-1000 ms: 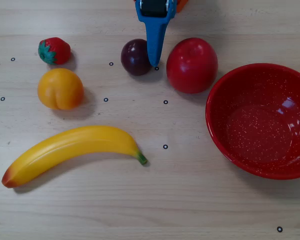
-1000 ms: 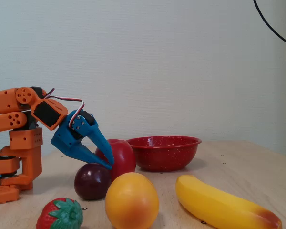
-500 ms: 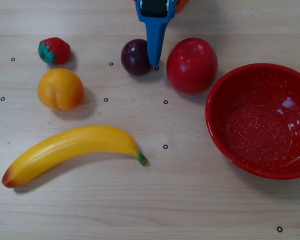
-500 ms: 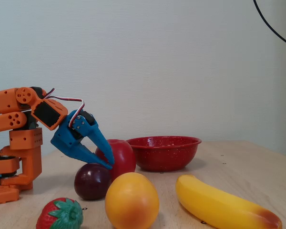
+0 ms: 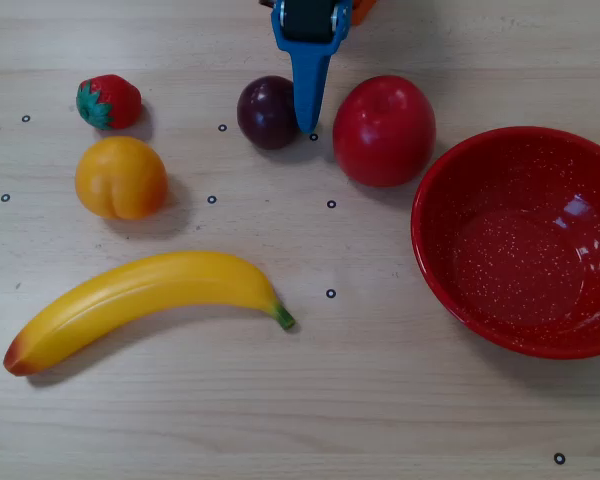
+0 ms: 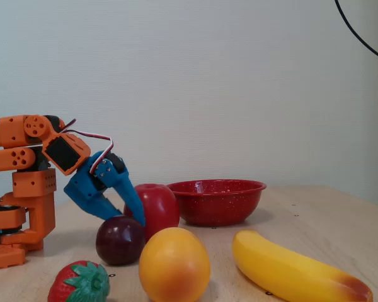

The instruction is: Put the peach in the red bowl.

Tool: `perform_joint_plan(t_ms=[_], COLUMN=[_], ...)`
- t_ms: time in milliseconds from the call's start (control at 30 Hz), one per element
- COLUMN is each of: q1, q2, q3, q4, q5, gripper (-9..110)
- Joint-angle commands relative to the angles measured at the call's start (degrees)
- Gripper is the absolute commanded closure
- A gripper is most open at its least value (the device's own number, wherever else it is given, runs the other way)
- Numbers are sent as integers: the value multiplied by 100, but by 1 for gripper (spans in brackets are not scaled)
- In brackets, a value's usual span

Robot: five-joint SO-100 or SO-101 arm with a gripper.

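Dropped lower since a moment ago, blue gripper (image 5: 307, 125) nudging the plum (image 5: 267, 112) a bit left in the overhead view. Fingers parted a little, holding nothing, tip between plum and apple (image 5: 384, 130). Peach (image 5: 120, 177) well off left, below the strawberry (image 5: 108, 101), far from the red bowl (image 5: 521, 240).

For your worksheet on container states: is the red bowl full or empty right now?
Empty. The overhead view shows the red bowl's bare speckled inside; the peach lies on the table.
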Motion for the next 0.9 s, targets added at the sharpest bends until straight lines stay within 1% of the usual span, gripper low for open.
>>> perform_joint_plan(t_ms=[0,167,400,667,867], q1=[-123,-185,-220,-703,-1195], q2=[-211,-809,-1854,-3384,-4711], q3=[-800,-1600,-3226,-5071,-6486], q4=[44,185,817,1239,1846], q5=[97,88,105,896,1090], gripper=[101,101,101,101,101])
